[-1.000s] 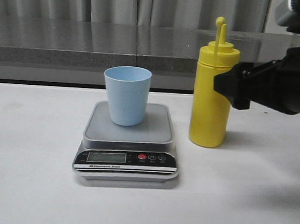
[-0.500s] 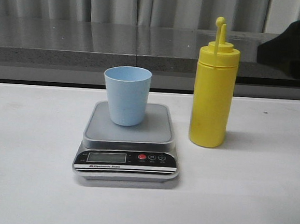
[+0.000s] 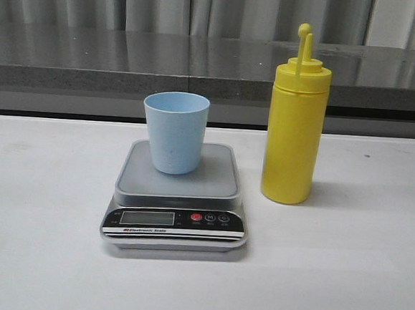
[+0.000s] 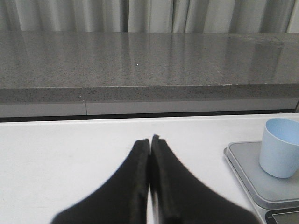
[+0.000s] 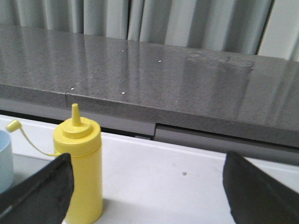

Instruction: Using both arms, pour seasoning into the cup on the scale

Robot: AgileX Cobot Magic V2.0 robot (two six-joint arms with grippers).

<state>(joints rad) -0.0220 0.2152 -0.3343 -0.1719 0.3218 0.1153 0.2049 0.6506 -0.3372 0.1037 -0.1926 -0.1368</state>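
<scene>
The light blue cup (image 3: 175,131) stands upright on the grey platform of the scale (image 3: 216,188) at the table's middle. The yellow seasoning bottle (image 3: 294,126) stands upright on the table just right of the scale, its cap off and hanging on its tether. Neither arm shows in the front view. My left gripper (image 4: 150,140) is shut and empty, left of the scale (image 4: 247,175) and cup (image 4: 280,147). My right gripper (image 5: 147,161) is open wide and empty, with the bottle (image 5: 79,172) beyond its one finger (image 5: 44,186).
A dark grey stone counter (image 3: 128,62) with a curtain behind it runs along the far edge of the white table (image 3: 341,280). The scale's display (image 3: 146,218) and its red button (image 3: 196,216) face the front.
My right arm, which was at the right beside the bottle, has drawn back and left the front view. The bottle, cup and scale have not moved.
</scene>
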